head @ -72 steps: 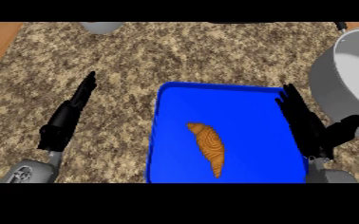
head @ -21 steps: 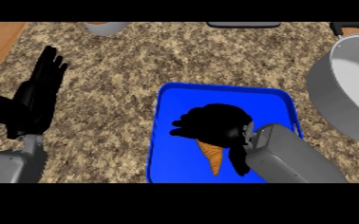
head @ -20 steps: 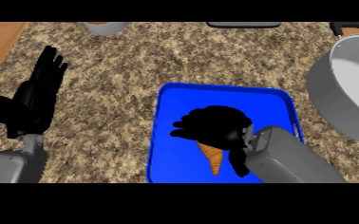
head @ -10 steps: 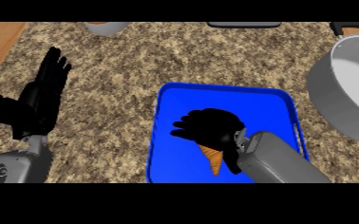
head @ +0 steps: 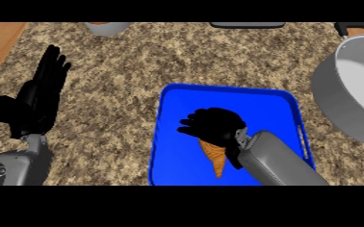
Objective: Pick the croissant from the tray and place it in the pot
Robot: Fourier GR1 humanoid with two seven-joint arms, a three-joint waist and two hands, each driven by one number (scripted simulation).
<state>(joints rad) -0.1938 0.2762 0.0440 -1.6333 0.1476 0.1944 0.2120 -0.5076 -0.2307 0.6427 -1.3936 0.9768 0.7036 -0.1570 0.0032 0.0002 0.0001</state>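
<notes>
Your right hand (head: 213, 125) is sitting over the croissant (head: 214, 156) in the middle of the blue tray (head: 171, 139), fingers curling round the pastry's upper end; only the lower, pointed half is showing below the palm. Compared with half a second ago the hand and forearm are sitting almost where they were, the grey forearm shifting only slightly at the lower right, and the croissant is lying in the same spot on the tray. Against the frame from 3.6 s ago, the right hand is no longer beside the tray's right edge but on the pastry.

Your left hand (head: 43, 94) is resting at the left edge on the speckled counter (head: 177, 57), fingers straight and up, holding nothing, much as before.

The pot (head: 341, 96) is standing at the right edge, just beside the tray. A grey cup-like item (head: 107, 27) is showing at the far edge.
</notes>
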